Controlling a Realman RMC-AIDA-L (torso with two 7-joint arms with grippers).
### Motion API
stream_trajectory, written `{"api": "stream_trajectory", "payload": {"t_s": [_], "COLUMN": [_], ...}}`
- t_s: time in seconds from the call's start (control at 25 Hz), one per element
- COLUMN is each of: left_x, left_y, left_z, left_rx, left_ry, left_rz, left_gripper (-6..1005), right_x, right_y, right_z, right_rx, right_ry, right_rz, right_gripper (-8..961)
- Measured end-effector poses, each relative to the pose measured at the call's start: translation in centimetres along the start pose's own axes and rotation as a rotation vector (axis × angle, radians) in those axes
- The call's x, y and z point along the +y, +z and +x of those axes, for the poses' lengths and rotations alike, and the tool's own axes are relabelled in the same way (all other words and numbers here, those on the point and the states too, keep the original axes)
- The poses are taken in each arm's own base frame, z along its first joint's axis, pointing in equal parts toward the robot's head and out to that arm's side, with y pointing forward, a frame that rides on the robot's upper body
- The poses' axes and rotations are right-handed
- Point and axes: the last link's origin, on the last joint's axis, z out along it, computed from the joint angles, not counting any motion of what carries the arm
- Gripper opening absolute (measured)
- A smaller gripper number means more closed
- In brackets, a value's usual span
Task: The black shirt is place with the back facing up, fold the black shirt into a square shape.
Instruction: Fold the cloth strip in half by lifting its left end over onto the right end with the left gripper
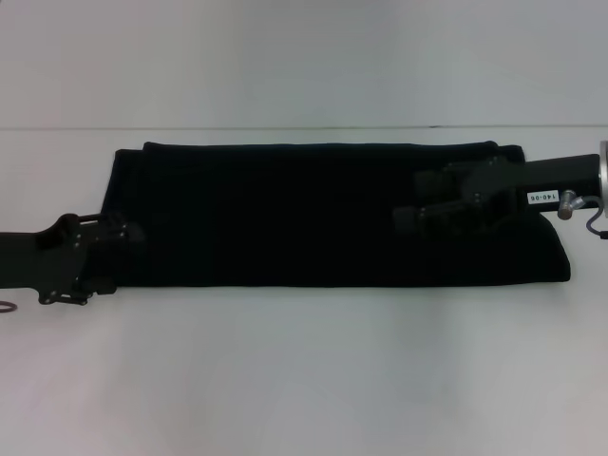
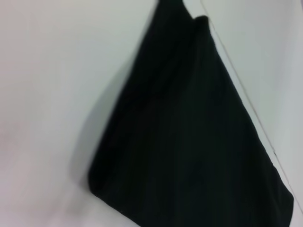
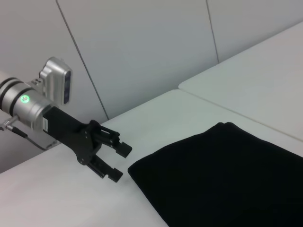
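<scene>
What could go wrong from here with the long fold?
The black shirt lies as a long strip on the white table, not yet square. The left gripper sits open just off its left end, so closing there may catch only the top layer. The right gripper hovers over the right part; black on black makes its jaws hard to judge, and a partial pinch could drag the layers askew.

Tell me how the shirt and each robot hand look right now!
black shirt: folded into a long strip, lying flat on the white table.
left gripper: open, at the shirt's left end, holding nothing.
right gripper: over the shirt's right part.
</scene>
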Motion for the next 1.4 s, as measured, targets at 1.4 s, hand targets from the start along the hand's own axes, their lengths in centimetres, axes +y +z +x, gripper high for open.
{"api": "stream_trajectory", "payload": {"t_s": [1.4], "left_x": [-2.2], "left_y": [1.7], "left_z": [0.2], "left_rx": [0.079], "left_ry": [-0.102], "left_rz": [0.053], "left_gripper": [922], "right_x": [-0.3], "right_y": [0.5], "right_z": [-0.6], "right_rx": [-0.022], "right_ry": [-0.006], "right_rz": [0.027], "right_gripper": [904]}}
